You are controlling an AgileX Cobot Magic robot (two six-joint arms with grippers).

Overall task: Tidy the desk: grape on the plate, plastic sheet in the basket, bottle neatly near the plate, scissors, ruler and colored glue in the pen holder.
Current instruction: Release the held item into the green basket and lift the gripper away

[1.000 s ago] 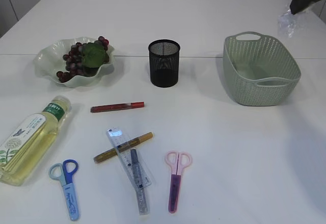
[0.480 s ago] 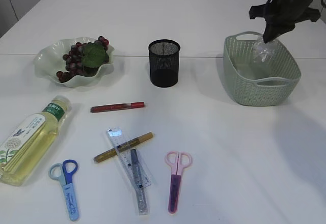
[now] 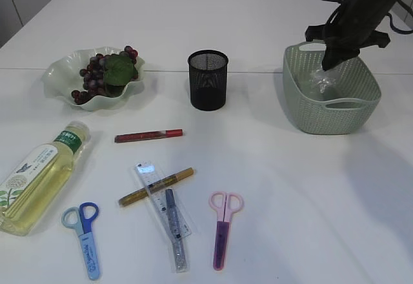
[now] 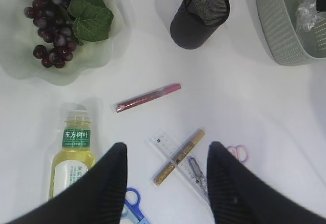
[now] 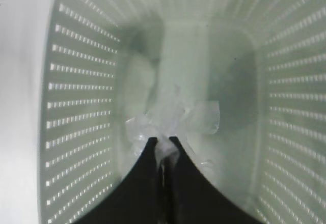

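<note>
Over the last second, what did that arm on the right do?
The right hand carried the plastic sheet from the table's far right corner down into the basket, still pinching it. The left hand, grapes, bottle, scissors, ruler and glue sticks stayed put.

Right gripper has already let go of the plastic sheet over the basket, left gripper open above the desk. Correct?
Not quite. The right gripper is shut on the plastic sheet, held inside the basket; the right wrist view shows it pinched between the fingers. The left gripper is open above the desk, as you said.
</note>
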